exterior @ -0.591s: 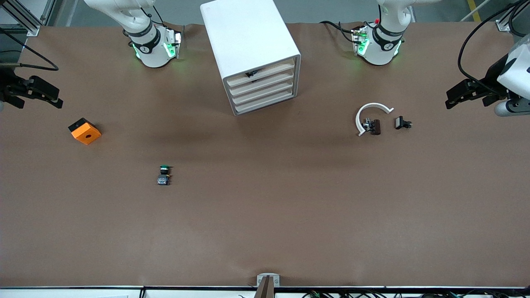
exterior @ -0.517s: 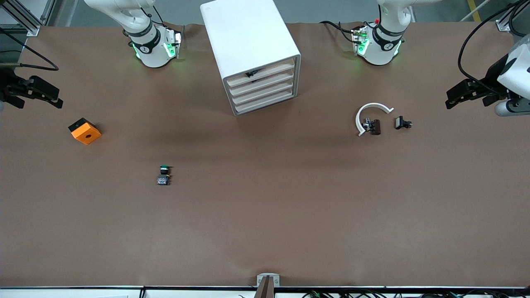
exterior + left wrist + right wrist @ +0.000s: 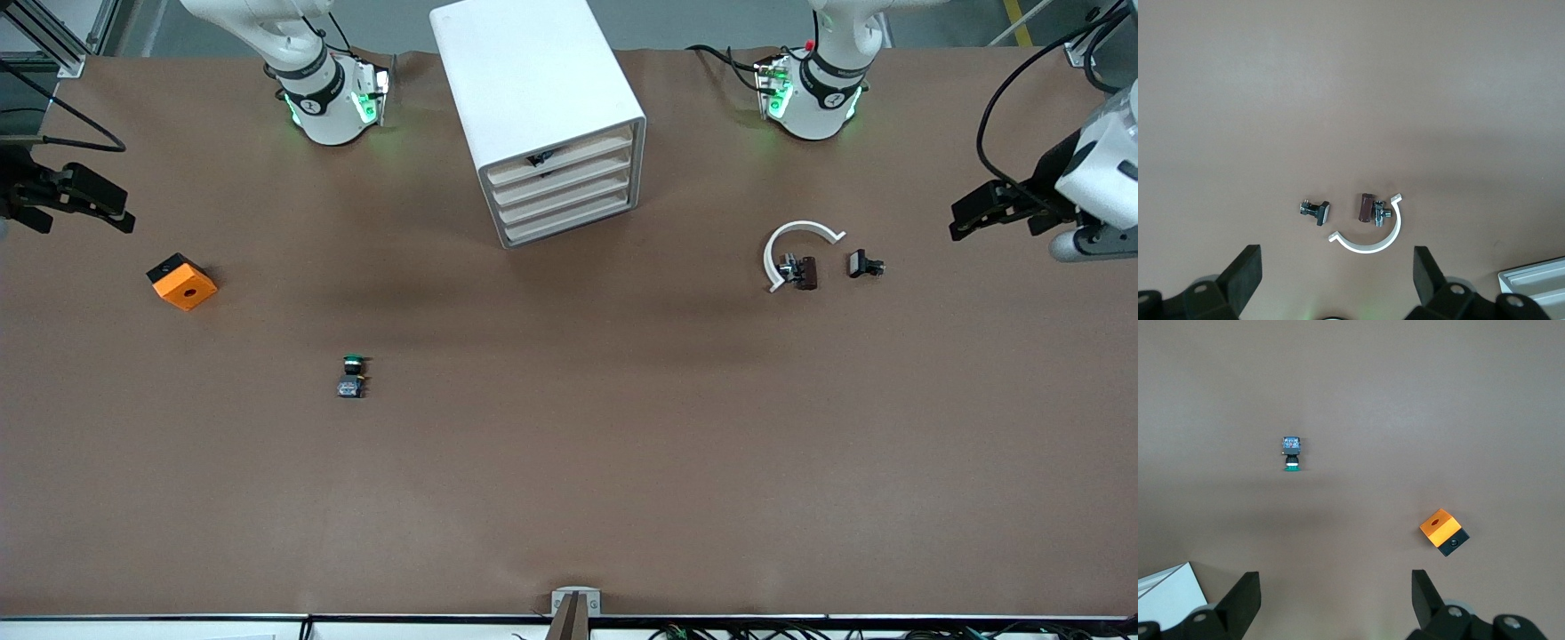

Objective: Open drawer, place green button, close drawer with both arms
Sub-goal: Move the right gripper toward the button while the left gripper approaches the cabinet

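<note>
The white cabinet (image 3: 542,107) stands between the two arm bases, and its four cream drawer fronts (image 3: 564,191) all look shut. The green-capped button (image 3: 352,375) lies on the brown table toward the right arm's end, nearer to the front camera than the cabinet. It also shows in the right wrist view (image 3: 1292,453). My right gripper (image 3: 111,212) is open and empty over the table's edge at the right arm's end, beside the orange cube. My left gripper (image 3: 965,218) is open and empty over the left arm's end, beside the clip. Its jaws (image 3: 1338,267) stand wide apart, as do the right gripper's (image 3: 1336,587).
An orange cube (image 3: 182,281) with a dark hole lies near the right gripper and shows in the right wrist view (image 3: 1443,531). A clip with a white curved band (image 3: 796,258) and a small black piece (image 3: 864,264) lie toward the left arm's end.
My left gripper has shifted slightly toward the middle of the table. The right arm and all the objects have not moved.
</note>
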`<action>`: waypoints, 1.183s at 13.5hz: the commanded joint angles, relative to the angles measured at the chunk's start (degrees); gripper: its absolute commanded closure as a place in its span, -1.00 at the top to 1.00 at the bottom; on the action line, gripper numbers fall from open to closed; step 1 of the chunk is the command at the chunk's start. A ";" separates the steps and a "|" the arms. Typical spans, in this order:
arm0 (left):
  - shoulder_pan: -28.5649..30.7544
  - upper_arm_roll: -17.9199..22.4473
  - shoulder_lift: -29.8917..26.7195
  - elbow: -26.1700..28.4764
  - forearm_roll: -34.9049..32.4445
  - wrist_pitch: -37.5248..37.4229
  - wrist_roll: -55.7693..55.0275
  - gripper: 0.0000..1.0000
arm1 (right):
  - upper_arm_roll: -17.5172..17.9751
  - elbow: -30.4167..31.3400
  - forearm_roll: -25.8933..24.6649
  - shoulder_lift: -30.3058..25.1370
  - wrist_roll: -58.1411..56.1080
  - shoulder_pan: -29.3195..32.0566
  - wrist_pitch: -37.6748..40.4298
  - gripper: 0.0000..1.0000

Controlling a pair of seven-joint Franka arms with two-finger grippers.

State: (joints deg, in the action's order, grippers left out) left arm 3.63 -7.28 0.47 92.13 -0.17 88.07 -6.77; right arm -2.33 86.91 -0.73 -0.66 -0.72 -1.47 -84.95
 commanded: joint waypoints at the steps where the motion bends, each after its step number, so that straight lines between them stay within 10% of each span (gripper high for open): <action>1: -0.20 -0.46 4.78 -1.51 -0.89 -0.44 0.00 1.00 | 0.31 -0.34 0.82 -0.22 -0.51 0.59 -0.22 1.00; 10: -0.55 -0.90 16.57 -3.27 -0.19 8.42 -3.32 1.00 | 0.49 -0.43 0.47 1.19 -0.08 -1.25 -0.04 1.00; 16: -7.22 -0.90 25.79 -3.97 -0.18 11.68 -31.59 1.00 | 0.49 -0.43 0.90 5.66 -0.69 -1.78 -0.21 1.00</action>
State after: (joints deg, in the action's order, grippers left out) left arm -1.41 -8.07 22.68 90.22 -0.16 99.45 -30.61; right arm -1.73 87.00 -0.46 2.77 -0.72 -3.34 -84.94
